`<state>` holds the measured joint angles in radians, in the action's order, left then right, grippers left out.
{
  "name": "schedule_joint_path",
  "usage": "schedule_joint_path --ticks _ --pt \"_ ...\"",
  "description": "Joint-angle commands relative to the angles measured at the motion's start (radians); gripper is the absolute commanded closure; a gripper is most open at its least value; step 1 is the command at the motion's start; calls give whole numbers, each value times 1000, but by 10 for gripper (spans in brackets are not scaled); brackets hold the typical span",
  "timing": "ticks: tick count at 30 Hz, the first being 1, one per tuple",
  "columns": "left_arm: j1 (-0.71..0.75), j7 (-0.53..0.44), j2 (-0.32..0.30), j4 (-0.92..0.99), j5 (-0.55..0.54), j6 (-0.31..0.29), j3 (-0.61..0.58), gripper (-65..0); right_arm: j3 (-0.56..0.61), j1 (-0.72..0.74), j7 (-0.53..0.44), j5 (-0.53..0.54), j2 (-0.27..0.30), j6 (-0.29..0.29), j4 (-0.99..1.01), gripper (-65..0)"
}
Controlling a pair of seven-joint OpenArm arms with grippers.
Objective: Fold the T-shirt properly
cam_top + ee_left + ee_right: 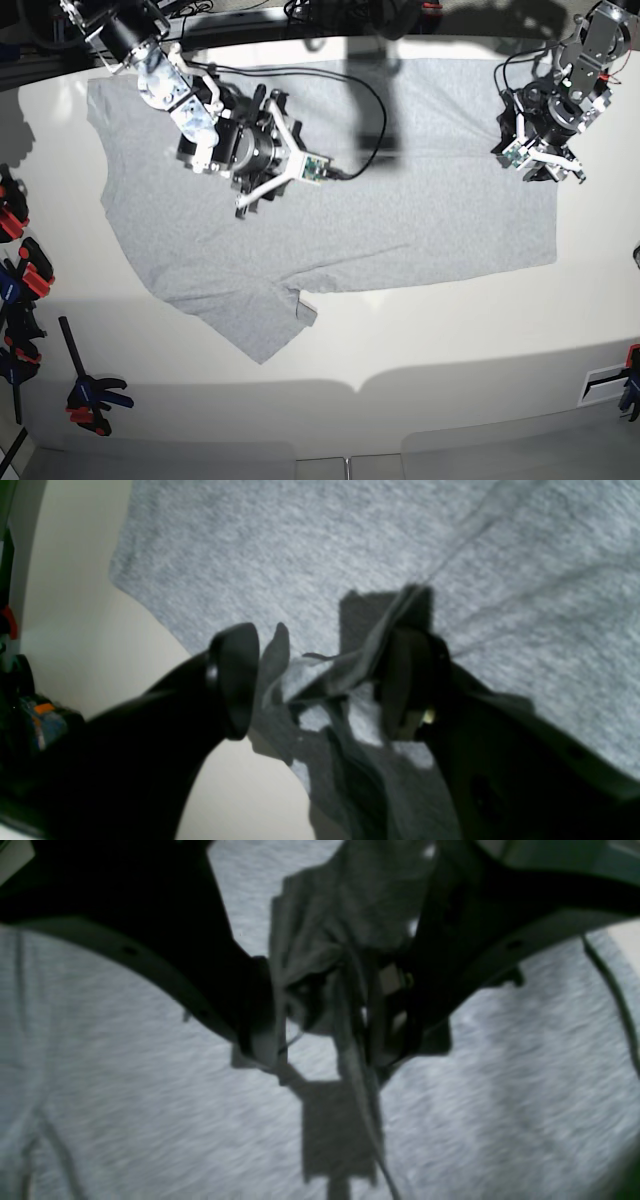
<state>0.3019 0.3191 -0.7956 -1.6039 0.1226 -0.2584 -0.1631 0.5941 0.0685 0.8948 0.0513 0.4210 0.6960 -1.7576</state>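
The large light heather-grey cotton T-shirt (330, 215) lies plain side up on the white table (450, 340), spread from 9 to 3 o'clock across the upper half, one short sleeve poking out toward 7 o'clock.

Left gripper (320, 680): sits over the hem edge at 2–3 o'clock in the base view. Wrist view shows a bunched fold of grey fabric between the black fingers (235, 680), draped mostly against the finger at 3 o'clock. Jaws stand fairly wide; looks like a loose pinch on the shirt, not a tight clamp.

Right gripper (330, 1005): at 10–11 o'clock in the base view, over the shirt body near the collar end. Wrist view shows a thick wad of cloth gathered up between its fingers, so it is holding the T-shirt too, jaws propped wide by the wad.

Risks, as I judge them:
- Left hold is shallow. Any lift or pull toward 9 o'clock could let the fabric slide out, dropping that corner mid-fold.
- Right side has grabbed a clump, possibly several layers. Carrying that over would give a lumpy, skewed fold line.
- The arms grip at different heights on the shirt, so uneven travel twists the cloth.
- Black cable (365, 110) trails over the shirt near 12 o'clock; could snag or drag the fabric.
- The 7 o'clock sleeve is loose and may trail out of the fold.
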Motion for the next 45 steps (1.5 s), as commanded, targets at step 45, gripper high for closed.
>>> schedule_joint_path --ticks 45 --pt "-4 188 -72 -35 87 492 13 -350 -6 62 -121 -153 -103 -184 120 -280"
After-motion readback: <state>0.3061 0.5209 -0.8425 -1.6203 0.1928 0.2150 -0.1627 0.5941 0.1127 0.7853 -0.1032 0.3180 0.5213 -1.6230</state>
